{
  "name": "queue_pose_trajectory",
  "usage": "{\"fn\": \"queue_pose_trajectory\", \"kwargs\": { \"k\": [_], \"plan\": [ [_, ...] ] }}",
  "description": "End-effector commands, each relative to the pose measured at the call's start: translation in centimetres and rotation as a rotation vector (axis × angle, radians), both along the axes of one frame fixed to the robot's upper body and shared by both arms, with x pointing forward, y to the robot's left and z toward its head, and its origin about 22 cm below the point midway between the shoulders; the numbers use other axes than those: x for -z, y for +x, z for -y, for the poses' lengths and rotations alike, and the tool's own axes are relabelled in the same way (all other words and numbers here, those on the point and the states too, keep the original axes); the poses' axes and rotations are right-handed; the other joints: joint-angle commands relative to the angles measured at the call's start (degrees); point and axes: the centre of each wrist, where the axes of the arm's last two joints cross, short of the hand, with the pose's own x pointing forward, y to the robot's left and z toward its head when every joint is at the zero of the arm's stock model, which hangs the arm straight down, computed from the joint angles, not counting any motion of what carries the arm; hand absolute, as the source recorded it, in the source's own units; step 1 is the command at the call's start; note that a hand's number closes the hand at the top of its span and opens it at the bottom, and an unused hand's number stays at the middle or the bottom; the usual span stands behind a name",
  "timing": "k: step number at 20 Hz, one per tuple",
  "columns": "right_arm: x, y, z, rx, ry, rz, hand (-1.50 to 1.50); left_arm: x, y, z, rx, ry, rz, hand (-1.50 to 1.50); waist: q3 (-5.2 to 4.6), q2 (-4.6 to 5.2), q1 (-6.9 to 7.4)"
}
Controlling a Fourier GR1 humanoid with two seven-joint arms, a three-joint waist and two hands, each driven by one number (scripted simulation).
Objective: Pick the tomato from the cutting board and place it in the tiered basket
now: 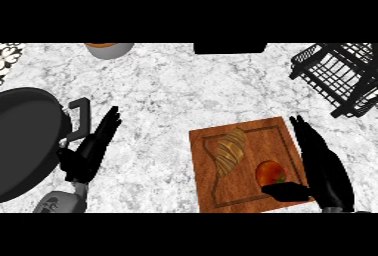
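My right hand point(325, 167) lies along the board's point(247, 200) right edge, fingers straight, thumb touching the tomato point(270, 172) sitting on the board beside a croissant point(231, 151). My left hand point(92, 147) rests open by the pan point(26, 140). The basket point(341, 75) stands far right.

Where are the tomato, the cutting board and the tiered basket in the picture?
tomato point(270, 172): head view, on its red upper side.
cutting board point(255, 134): head view, on bare wood near its far edge.
tiered basket point(336, 70): head view, on its black wire frame.
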Motion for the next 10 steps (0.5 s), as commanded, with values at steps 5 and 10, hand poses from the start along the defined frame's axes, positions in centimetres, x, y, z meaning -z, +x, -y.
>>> {"fn": "queue_pose_trajectory", "kwargs": {
  "k": [5, 10],
  "plan": [
    [-7.6, -3.4, -5.7, 0.116, -0.163, -0.13, -1.5, -0.1, 0.4, 0.0, 0.02, 0.026, 0.018, 0.0, 0.62, 0.71, 1.6],
    [-9.0, -3.6, -7.6, 0.231, -0.169, -0.07, -1.5, 0.0, 0.2, 0.8, 0.045, 0.008, 0.015, 0.0, 0.81, 1.02, 2.26]
  ]
}}
